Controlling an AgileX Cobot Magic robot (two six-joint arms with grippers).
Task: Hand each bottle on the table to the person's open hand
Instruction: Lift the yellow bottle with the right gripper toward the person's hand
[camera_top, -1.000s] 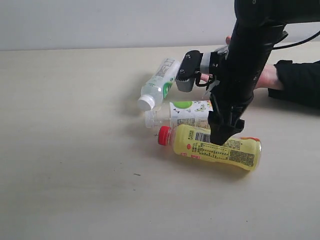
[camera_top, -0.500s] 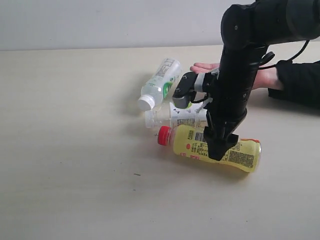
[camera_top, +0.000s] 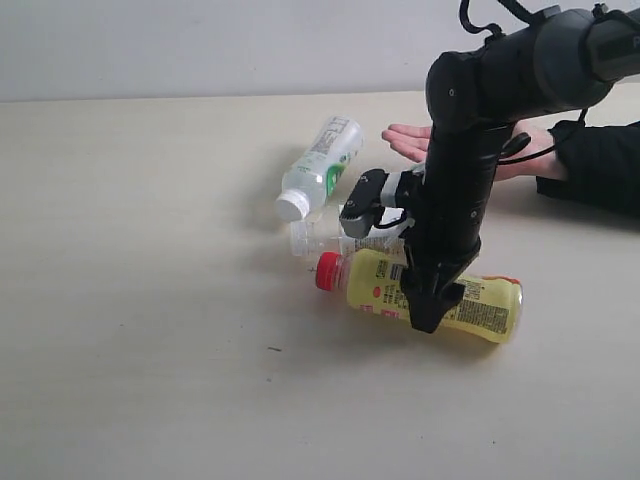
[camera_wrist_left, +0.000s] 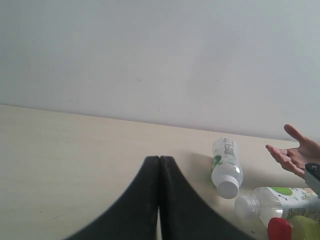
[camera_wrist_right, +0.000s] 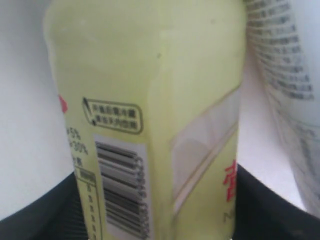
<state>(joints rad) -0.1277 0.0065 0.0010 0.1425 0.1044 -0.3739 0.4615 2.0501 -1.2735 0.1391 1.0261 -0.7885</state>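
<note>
- Nearest, at 4 o'clock in the exterior view: yellow plastic bottle with red cap (camera_top: 485, 305) lies on its side on the pale beige table (camera_top: 150, 350), cap pointing to 9 o'clock.
- Black right gripper (camera_top: 425, 312) is down over its middle, jaws apart on either side of the body. Can't tell whether they press on it yet. The bottle is not lifted.
- Just behind, at 11 o'clock of the yellow one: clear plastic bottle with white-green label (camera_top: 325, 238), on its side just beside the red cap. Contact unclear.
- Farther at 11 o'clock: second clear white-capped bottle (camera_top: 320, 162), lying apart from the other two.
- Farthest, at 1 o'clock: person's bare open hand (camera_top: 410, 140), palm up; the visible part holds nothing.
- Seen only in its wrist view, left gripper (camera_wrist_left: 159, 167): fingers pressed together, empty.
- Progress: three bottles are on the table and a fourth is not in sight. Judged step is grasping the yellow one. Lift and handover remain, then the two clear ones.
</note>
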